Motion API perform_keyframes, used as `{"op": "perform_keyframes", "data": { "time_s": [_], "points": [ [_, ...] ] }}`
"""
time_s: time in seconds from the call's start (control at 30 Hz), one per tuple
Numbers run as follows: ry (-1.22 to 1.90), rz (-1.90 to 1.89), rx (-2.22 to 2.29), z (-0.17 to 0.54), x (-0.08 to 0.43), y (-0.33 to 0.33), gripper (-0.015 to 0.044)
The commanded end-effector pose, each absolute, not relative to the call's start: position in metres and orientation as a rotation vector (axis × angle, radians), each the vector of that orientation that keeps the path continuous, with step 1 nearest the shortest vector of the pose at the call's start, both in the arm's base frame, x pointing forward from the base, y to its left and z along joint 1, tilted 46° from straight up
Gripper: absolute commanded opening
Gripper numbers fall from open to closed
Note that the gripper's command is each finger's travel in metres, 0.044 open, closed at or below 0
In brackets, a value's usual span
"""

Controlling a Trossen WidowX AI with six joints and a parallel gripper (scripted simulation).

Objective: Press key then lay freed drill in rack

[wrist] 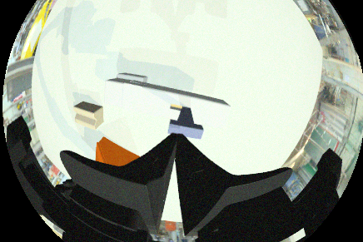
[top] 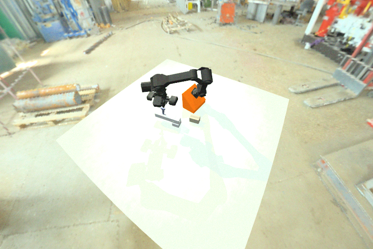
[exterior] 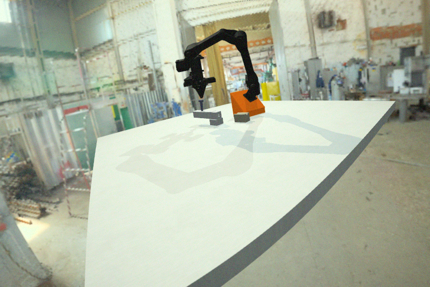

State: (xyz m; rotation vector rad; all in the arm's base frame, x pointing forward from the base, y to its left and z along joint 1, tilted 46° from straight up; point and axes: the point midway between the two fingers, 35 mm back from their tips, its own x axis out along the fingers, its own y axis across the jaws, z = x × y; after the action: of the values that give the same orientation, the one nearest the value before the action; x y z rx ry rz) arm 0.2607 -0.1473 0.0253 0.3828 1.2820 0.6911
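A long grey bar (top: 166,118) (exterior: 205,114) (wrist: 125,94) has a small grey block (top: 176,124) (exterior: 216,122) under one end. A dark blue T-shaped key (top: 162,109) (exterior: 200,104) (wrist: 186,130) stands upright at the bar, its crosspiece up. A small yellow piece (wrist: 176,106) shows beside its stem; I cannot tell if it is the drill. A tan block with a groove (top: 194,118) (exterior: 241,117) (wrist: 88,116), seemingly the rack, looks empty. My gripper (top: 162,105) (exterior: 201,96) (wrist: 176,138) is shut and empty, pointing down just above the key. Contact cannot be told.
An orange wedge-shaped block (top: 188,101) (exterior: 238,103) (wrist: 111,155) stands behind the tan block, and the arm's base rests on it. The arm arches over from there to above the key. The white table top (top: 180,209) (exterior: 173,224) carries everything.
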Motion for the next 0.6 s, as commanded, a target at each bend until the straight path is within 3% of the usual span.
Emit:
{"op": "perform_keyframes", "data": {
  "time_s": [0.0,0.57],
  "points": [
    [1.275,0.657,0.496,0.020,0.262,-0.155,0.0000],
    [1.274,0.657,0.496,0.010,0.266,-0.146,0.0000]
  ]
}}
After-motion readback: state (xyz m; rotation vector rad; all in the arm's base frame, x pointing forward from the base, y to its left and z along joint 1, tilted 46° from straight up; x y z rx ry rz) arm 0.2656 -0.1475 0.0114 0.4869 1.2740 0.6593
